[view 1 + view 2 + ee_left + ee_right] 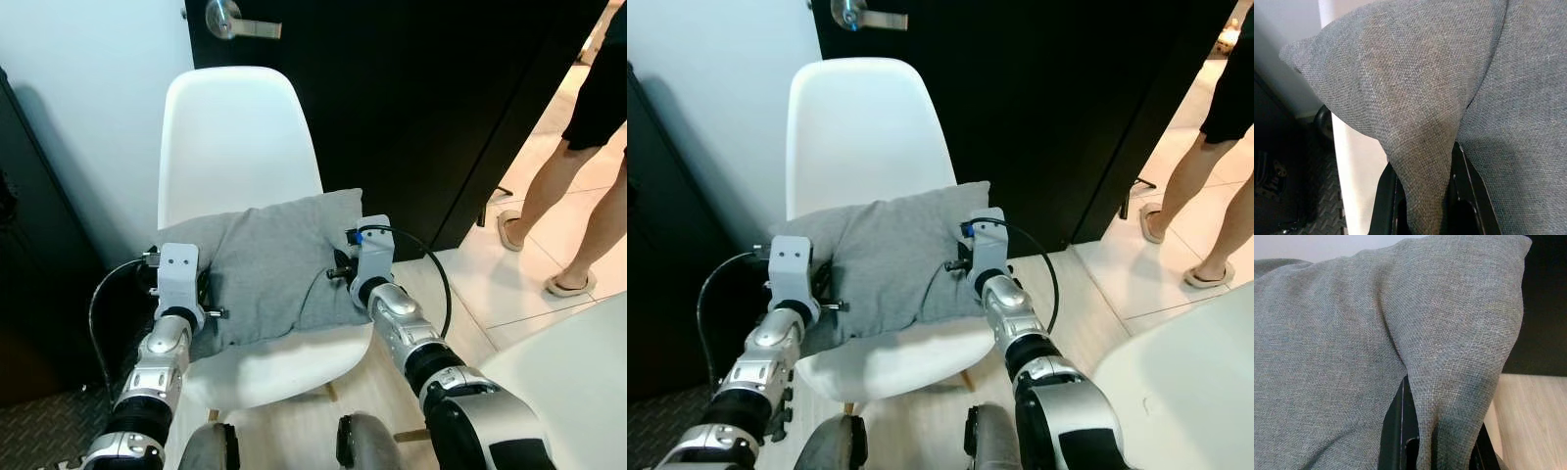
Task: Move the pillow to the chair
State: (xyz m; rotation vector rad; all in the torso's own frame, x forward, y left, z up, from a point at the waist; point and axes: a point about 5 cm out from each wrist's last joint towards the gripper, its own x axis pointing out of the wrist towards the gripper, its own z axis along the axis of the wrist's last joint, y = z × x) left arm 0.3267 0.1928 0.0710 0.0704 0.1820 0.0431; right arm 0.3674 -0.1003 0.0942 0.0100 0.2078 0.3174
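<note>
Pinching a fold of grey fabric between its two black fingers (1382, 196), your left gripper (1422, 200) is closed on the left edge of the pillow (269, 264); the cloth bunches up between the fingers and hides their tips. Your right gripper (1432, 440) does the same on the opposite edge, its fingers (1393, 431) clamped on a ridge of fabric near the pillow's right-hand corner. Looking down from the head, you see both wrists at the two sides of the pillow, the left one (176, 279) beside the seat's left rim and the right one (367, 255) at its right rim.

The pillow lies across the seat of the white chair (235, 127), leaning towards the backrest, with its front edge sagging over the seat. You cannot tell whether its full weight rests on the seat.

Behind the chair stands a dark door (421, 98) with a metal lever handle (235, 20). To your right, a person's legs (578, 206) in sandals stand on the pale tiled floor (500, 284), well apart from the chair.
</note>
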